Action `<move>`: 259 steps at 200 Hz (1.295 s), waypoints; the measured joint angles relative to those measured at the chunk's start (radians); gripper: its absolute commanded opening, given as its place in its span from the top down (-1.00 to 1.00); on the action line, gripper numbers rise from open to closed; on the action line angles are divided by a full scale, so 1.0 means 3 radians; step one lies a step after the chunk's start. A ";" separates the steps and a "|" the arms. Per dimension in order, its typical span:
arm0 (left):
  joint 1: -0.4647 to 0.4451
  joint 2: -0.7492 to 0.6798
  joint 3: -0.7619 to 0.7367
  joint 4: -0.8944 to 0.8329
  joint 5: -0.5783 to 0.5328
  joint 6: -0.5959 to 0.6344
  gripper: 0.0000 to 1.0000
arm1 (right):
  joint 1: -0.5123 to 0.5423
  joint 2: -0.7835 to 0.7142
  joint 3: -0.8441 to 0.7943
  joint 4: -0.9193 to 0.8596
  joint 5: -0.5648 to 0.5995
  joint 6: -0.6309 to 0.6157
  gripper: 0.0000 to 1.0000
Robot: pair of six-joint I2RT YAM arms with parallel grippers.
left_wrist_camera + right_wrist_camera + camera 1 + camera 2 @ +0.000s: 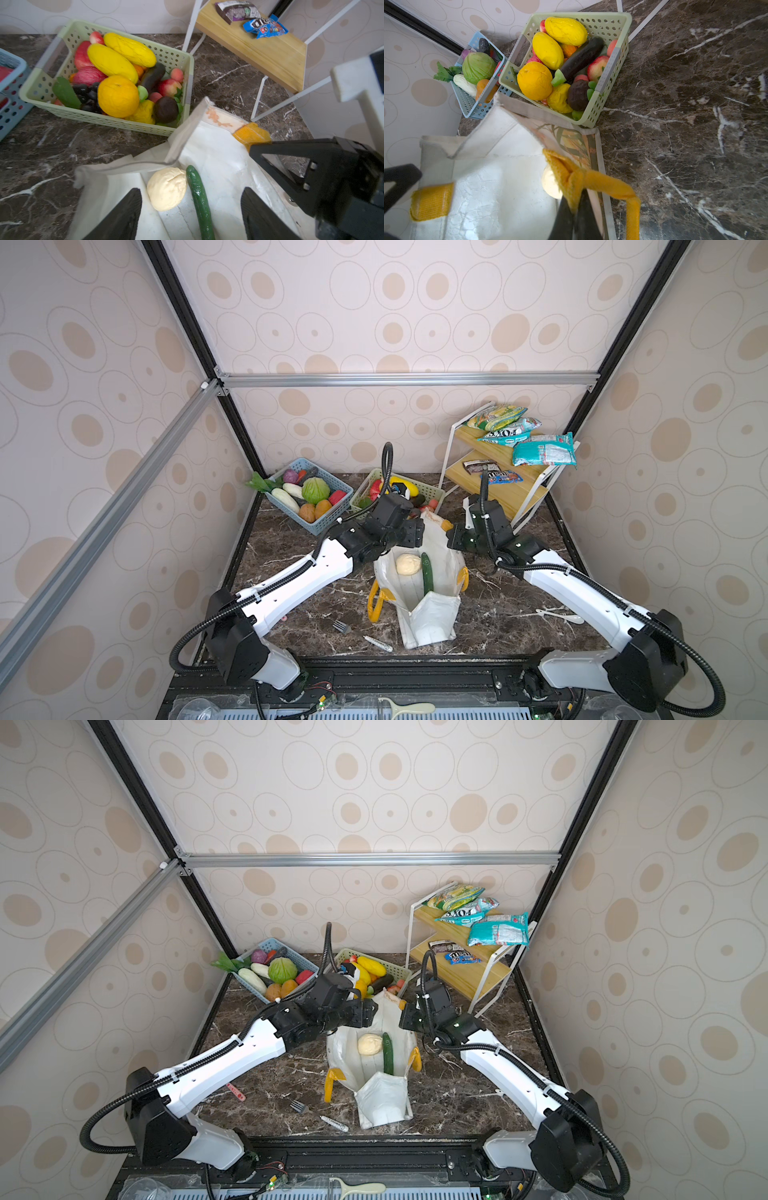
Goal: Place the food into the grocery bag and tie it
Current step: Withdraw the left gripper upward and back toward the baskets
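The white grocery bag (428, 614) (382, 1094) lies open mid-table with its yellow handles spread. Inside it rest a beige knobbly ball (408, 564) (167, 188) and a dark green cucumber (427, 578) (199, 199). My left gripper (191, 191) hovers open over the bag's mouth, holding nothing. At the bag's far rim my right gripper (576, 207) is shut on a yellow handle (591, 182), lifting that edge. A pale cabbage (316, 489) (478, 67), a green leaf (259, 483) and a red pepper (337, 497) sit in the blue basket (328, 522).
A green basket (434, 491) (116, 122) of fruit stands just behind the bag. A wooden shelf rack (511, 485) with snack packets is at the back right. A fork (341, 626), a pen (378, 643) and a white spoon (561, 616) lie near the front.
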 measured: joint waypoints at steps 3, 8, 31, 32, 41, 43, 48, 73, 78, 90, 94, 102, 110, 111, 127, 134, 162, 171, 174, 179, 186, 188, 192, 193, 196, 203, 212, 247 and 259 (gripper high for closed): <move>0.0025 -0.0011 0.0000 -0.0008 -0.0005 0.0009 -0.52 | 0.0000 -0.0001 -0.0001 0.0000 0.0003 0.0000 1.00; 0.0067 -0.0037 0.0000 -0.0019 -0.0010 0.0022 -0.51 | 0.0000 -0.0001 -0.0003 0.0001 0.0004 0.0000 1.00; 0.0281 -0.0153 0.0000 -0.0060 -0.0043 0.0072 -0.51 | 0.0000 -0.0001 -0.0003 0.0001 0.0005 -0.0009 1.00; 0.0289 -0.0156 0.0000 -0.0060 -0.0045 0.0072 -0.51 | 0.0000 -0.0001 -0.0003 0.0000 0.0005 -0.0009 1.00; 0.0375 -0.0200 -0.0003 -0.0070 -0.0052 0.0092 -0.51 | 0.0000 -0.0001 -0.0003 0.0001 0.0005 -0.0011 1.00; 0.0393 -0.0207 -0.0003 -0.0072 -0.0055 0.0094 -0.51 | 0.0000 -0.0001 -0.0003 0.0000 0.0005 -0.0013 1.00; 0.0443 -0.0231 -0.0009 -0.0071 -0.0058 0.0103 -0.51 | 0.0000 -0.0001 -0.0003 0.0000 0.0005 -0.0014 1.00; 0.0652 -0.0352 -0.0092 -0.0081 -0.0071 0.0142 -0.51 | 0.0000 -0.0001 -0.0003 0.0001 0.0005 -0.0025 1.00; 0.0689 -0.0370 -0.0108 -0.0086 -0.0075 0.0148 -0.51 | 0.0000 -0.0003 -0.0003 0.0001 0.0005 -0.0025 1.00; 0.0773 -0.0394 -0.0144 -0.0106 -0.0081 0.0160 -0.52 | 0.0000 -0.0001 -0.0004 0.0001 0.0005 -0.0028 1.00; 0.0800 -0.0403 -0.0155 -0.0106 -0.0085 0.0168 -0.51 | 0.0000 -0.0001 -0.0004 0.0001 0.0005 -0.0029 1.00; 0.0851 -0.0413 -0.0183 -0.0111 -0.0088 0.0181 -0.52 | 0.0000 -0.0003 -0.0009 0.0005 0.0004 -0.0033 1.00; 0.0894 -0.0423 -0.0211 -0.0118 -0.0090 0.0193 -0.52 | 0.0000 -0.0003 -0.0013 0.0008 0.0004 -0.0034 1.00; 0.0904 -0.0425 -0.0215 -0.0120 -0.0092 0.0196 -0.52 | 0.0000 -0.0003 -0.0013 0.0008 0.0004 -0.0034 1.00; 0.1007 -0.0443 -0.0280 -0.0126 -0.0102 0.0216 -0.52 | 0.0000 -0.0003 -0.0015 0.0009 0.0004 -0.0034 1.00; 0.1055 -0.0445 -0.0305 -0.0128 -0.0113 0.0224 -0.52 | 0.0000 -0.0003 -0.0015 0.0009 0.0004 -0.0034 1.00; 0.1232 -0.0445 -0.0418 -0.0131 -0.0174 0.0239 -0.52 | 0.0000 -0.0003 -0.0015 0.0009 0.0003 -0.0038 1.00; 0.1283 -0.0445 -0.0445 -0.0132 -0.0184 0.0243 -0.52 | 0.0000 -0.0003 -0.0015 0.0009 0.0001 -0.0046 1.00; 0.1303 -0.0444 -0.0455 -0.0130 -0.0187 0.0244 -0.52 | 0.0000 -0.0003 -0.0015 0.0010 0.0001 -0.0047 1.00; 0.1334 -0.0444 -0.0467 -0.0130 -0.0193 0.0247 -0.52 | 0.0000 -0.0004 -0.0015 0.0010 0.0000 -0.0048 1.00; 0.1373 -0.0444 -0.0483 -0.0127 -0.0203 0.0252 -0.52 | 0.0000 -0.0004 -0.0015 0.0010 -0.0001 -0.0052 1.00; 0.1385 -0.0444 -0.0488 -0.0126 -0.0206 0.0253 -0.52 | 0.0000 -0.0004 -0.0015 0.0010 -0.0003 -0.0055 1.00; 0.1410 -0.0443 -0.0497 -0.0125 -0.0214 0.0256 -0.52 | 0.0000 -0.0004 -0.0015 0.0010 -0.0004 -0.0057 1.00; 0.1418 -0.0441 -0.0498 -0.0125 -0.0215 0.0257 -0.52 | 0.0000 -0.0004 -0.0015 0.0010 -0.0004 -0.0058 1.00; 0.1434 -0.0441 -0.0504 -0.0123 -0.0217 0.0257 -0.52 | 0.0000 -0.0005 -0.0015 0.0011 -0.0006 -0.0058 1.00; 0.1475 -0.0435 -0.0514 -0.0120 -0.0226 0.0259 -0.52 | 0.0000 -0.0005 -0.0015 0.0011 -0.0010 -0.0061 1.00; 0.1535 -0.0421 -0.0525 -0.0108 -0.0233 0.0268 -0.52 | 0.0000 -0.0005 -0.0015 0.0011 -0.0013 -0.0065 1.00; 0.1729 -0.0292 -0.0539 -0.0033 -0.0245 0.0291 -0.51 | 0.0000 -0.0006 -0.0015 0.0018 -0.0038 -0.0086 1.00; 0.1784 -0.0238 -0.0539 -0.0003 -0.0248 0.0292 -0.51 | 0.0000 -0.0006 -0.0015 0.0023 -0.0052 -0.0089 1.00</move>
